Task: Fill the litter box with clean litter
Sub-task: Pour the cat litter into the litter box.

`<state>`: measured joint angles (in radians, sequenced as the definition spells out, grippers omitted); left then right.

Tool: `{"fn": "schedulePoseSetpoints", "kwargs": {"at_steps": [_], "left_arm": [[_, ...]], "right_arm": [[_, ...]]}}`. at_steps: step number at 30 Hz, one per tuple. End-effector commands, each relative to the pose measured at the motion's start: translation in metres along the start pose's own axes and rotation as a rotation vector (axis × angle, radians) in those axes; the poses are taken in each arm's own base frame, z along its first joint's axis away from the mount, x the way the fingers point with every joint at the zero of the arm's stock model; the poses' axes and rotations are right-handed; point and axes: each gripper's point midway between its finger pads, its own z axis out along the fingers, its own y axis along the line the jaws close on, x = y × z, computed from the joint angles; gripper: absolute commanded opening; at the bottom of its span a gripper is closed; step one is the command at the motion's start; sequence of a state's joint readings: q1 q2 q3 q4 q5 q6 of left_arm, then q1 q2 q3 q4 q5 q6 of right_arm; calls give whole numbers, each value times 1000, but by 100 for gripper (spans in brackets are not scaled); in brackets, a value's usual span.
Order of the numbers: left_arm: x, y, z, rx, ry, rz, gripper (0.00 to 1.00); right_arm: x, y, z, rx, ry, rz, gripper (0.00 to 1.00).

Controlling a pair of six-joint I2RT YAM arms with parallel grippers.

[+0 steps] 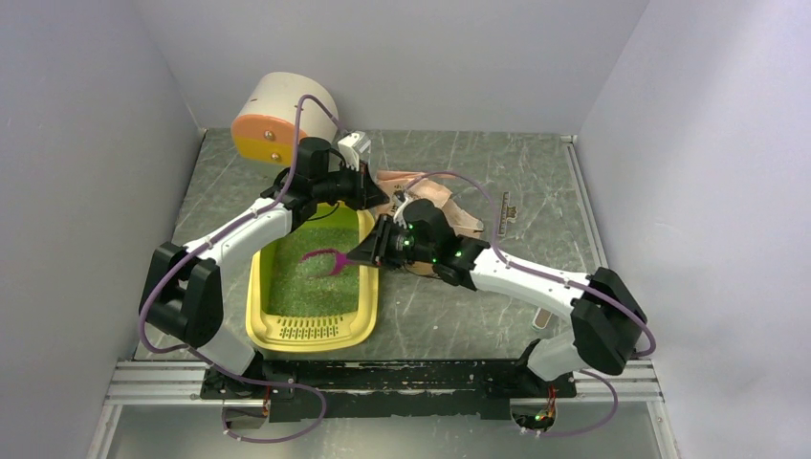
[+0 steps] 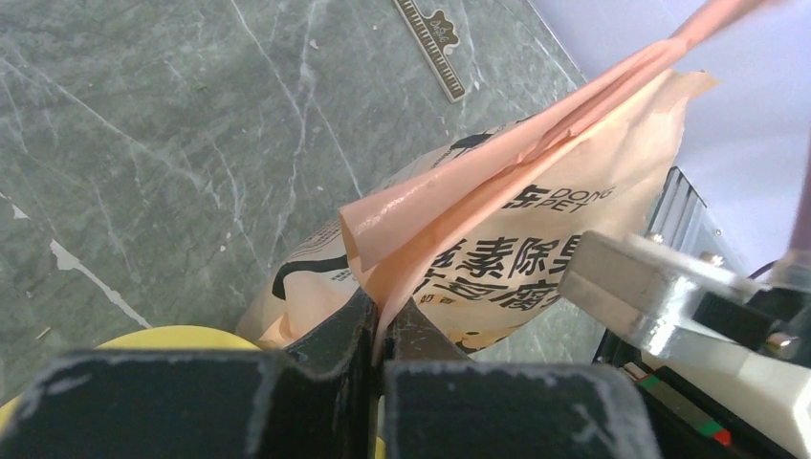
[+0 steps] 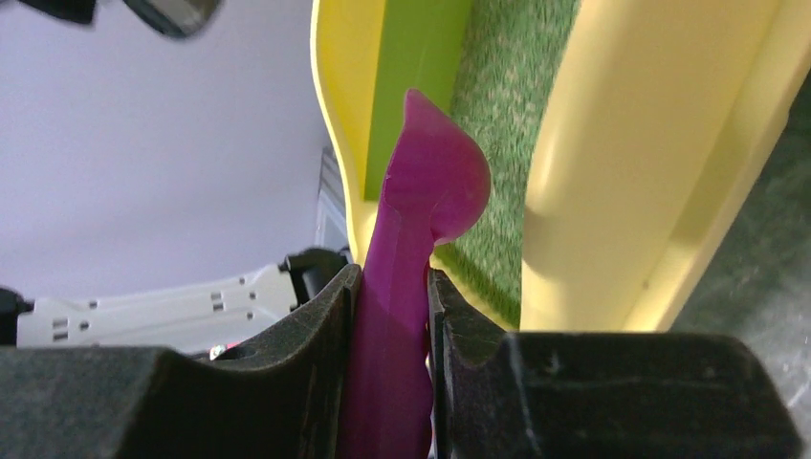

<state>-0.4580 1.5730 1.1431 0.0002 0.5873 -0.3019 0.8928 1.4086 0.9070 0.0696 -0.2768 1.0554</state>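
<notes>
the yellow litter box sits on the grey surface, left of centre toward the near edge, its grille at the near end. green clean litter covers its floor. the right claw is clamped on a magenta scoop, which reaches over the box's right rim. the left claw pinches the edge of a pink-beige bag just past the box's far end.

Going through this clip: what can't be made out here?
- Bag opening and contents: top view, both arms cover it; left wrist shows only the fold pinched in the left gripper.
- Fine detail of the scoop bowl: right wrist shows only the handle in the right gripper; top view too small.
- Litter box far end: top view, left arm hides it.
</notes>
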Motion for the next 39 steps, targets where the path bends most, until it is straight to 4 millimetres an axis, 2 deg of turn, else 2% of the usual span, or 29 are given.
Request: {"fn": "schedulePoseSetpoints", "kwargs": {"at_steps": [1, 9, 12, 20, 24, 26, 28, 33, 39], "left_arm": [[-43, -6, -11, -10, -109, 70, 5], [-51, 1, -2, -12, -110, 57, 5], [-52, 3, 1, -8, -108, 54, 5], [-48, 5, 4, 2, -103, 46, 5], [-45, 5, 3, 7, -94, 49, 5], [-44, 5, 3, 5, -94, 48, 5], [-44, 4, 3, 9, -94, 48, 5], [-43, 3, 0, 11, -92, 56, 5], [-40, 1, -2, 18, -86, 54, 5]], "right_arm": [[-47, 39, 8, -68, -175, -55, 0], [-80, 27, 31, 37, -324, -54, 0], [-82, 29, 36, 35, -355, -57, 0], [-67, 38, 67, -17, -278, -68, 0], [-61, 40, 71, -39, -244, -77, 0], [-57, 43, 70, -32, -215, -91, 0], [-43, 43, 66, -45, -156, -92, 0], [2, 18, 45, -32, -15, -77, 0], [22, -1, 10, 13, 22, -100, 0]]}}
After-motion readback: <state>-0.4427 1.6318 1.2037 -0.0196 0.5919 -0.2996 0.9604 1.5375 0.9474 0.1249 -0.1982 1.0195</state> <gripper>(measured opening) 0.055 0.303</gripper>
